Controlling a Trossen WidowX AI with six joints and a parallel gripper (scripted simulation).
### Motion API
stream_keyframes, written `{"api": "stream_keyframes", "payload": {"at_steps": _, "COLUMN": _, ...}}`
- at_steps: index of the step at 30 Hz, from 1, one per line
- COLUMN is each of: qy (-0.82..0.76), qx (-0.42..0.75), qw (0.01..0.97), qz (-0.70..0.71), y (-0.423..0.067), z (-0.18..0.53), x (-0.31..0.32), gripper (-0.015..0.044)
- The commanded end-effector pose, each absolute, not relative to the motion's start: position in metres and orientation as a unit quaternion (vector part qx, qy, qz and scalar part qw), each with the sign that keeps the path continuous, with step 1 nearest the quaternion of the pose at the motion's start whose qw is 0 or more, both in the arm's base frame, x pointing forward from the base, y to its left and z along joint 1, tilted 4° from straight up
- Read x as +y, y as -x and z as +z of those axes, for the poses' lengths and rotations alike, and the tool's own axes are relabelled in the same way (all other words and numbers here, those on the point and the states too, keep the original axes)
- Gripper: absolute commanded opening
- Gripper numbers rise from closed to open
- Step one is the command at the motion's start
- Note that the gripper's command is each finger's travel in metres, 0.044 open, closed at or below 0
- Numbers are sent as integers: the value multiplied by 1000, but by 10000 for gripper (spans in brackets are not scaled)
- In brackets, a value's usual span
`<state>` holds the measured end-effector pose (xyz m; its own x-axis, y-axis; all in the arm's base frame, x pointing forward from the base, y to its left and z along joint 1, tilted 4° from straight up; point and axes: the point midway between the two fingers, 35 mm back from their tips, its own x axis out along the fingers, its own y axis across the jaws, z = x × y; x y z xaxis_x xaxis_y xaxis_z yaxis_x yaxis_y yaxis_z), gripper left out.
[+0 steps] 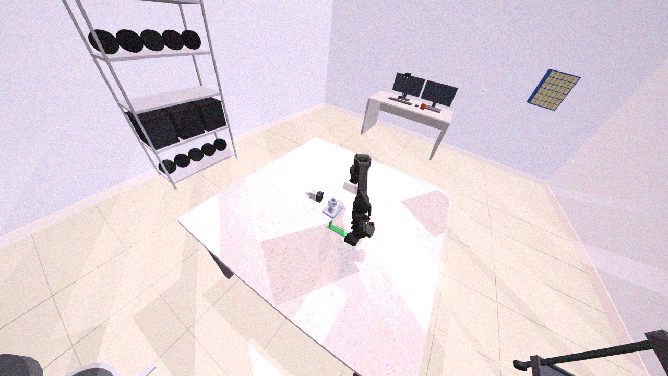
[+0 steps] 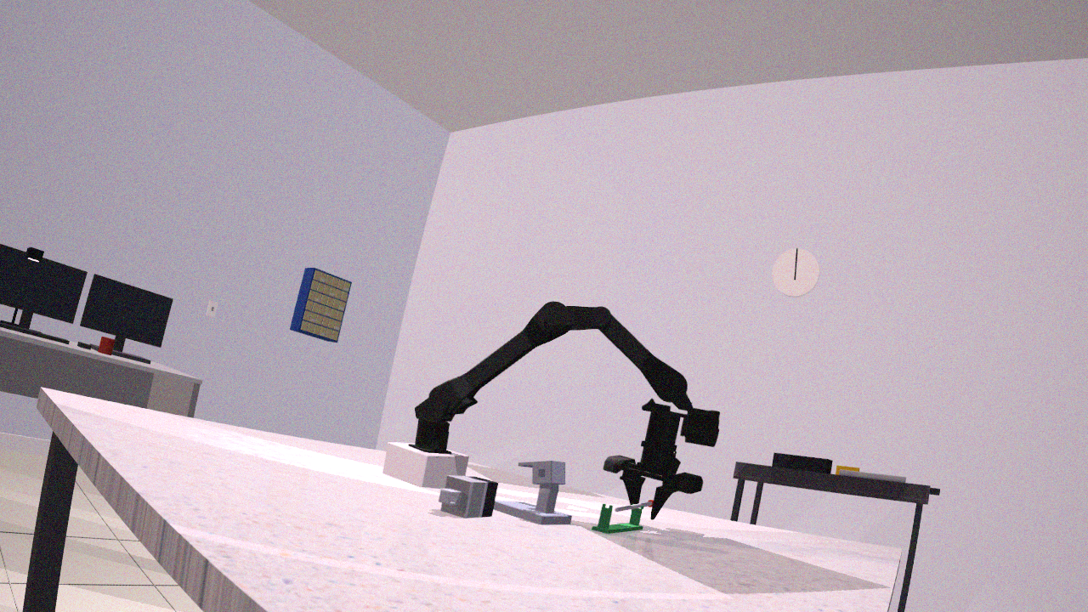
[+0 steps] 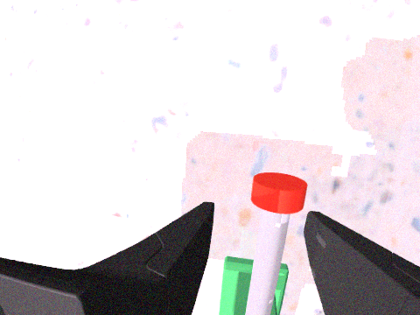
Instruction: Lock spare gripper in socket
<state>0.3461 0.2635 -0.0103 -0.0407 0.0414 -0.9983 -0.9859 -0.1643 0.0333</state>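
Pin (image 3: 269,251) was seen parked on green stand (image 3: 234,310) on counter (image 3: 117,65). End effector (image 3: 259,227) was spread apart, nothing gripped. Risk: pin could get knocked off stand if fingers were lifted crooked.

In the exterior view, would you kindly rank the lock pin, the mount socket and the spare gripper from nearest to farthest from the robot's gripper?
1. Lock pin, on the green cradle, just below the open gripper.
2. Mount socket, farther left.
3. Spare gripper, leftmost, lying on the table.
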Motion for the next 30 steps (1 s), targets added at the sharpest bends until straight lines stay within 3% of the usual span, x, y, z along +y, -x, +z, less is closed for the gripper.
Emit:
{"api": "stream_keyframes", "payload": {"at_steps": 1, "qy": 519, "qx": 455, "qw": 459, "qz": 560, "y": -346, "z": -8, "x": 264, "gripper": 200}}
{"api": "stream_keyframes", "payload": {"at_steps": 30, "qy": 516, "qx": 470, "qw": 441, "qz": 565, "y": -335, "z": 45, "x": 260, "gripper": 200}}
